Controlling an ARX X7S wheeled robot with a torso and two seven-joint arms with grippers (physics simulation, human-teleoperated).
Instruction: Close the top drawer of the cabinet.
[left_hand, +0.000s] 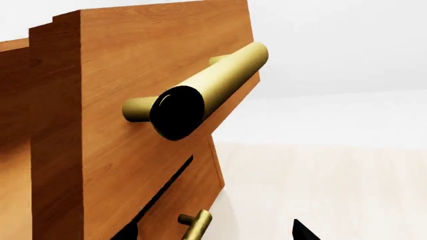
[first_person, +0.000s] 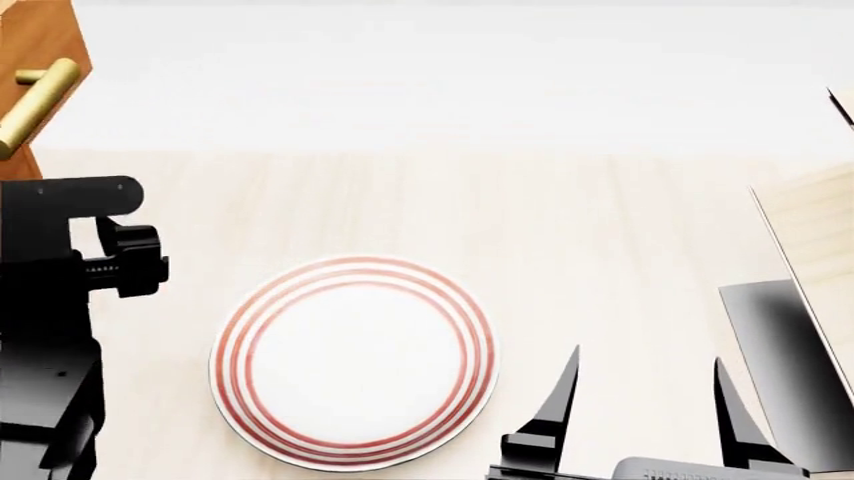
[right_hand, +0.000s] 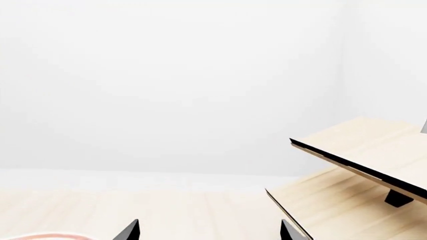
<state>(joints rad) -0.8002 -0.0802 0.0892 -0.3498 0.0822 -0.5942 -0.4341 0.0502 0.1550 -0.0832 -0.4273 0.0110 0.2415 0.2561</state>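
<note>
Left hand (left_hand: 220, 235) near top drawer (left_hand: 133, 125) handle, spread can't tell; right hand (first_person: 654, 400) wide by plate (first_person: 355, 362).

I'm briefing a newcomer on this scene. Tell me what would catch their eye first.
The brass handle of the top drawer fills the left wrist view, seen end-on and close. In the head view, a red-ringed white plate lies on the pale table, between the left arm and the open right gripper.

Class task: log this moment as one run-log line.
orange-brown wooden top drawer: open | left gripper: near brass bar handle, no contact | right gripper: open, idle
</note>
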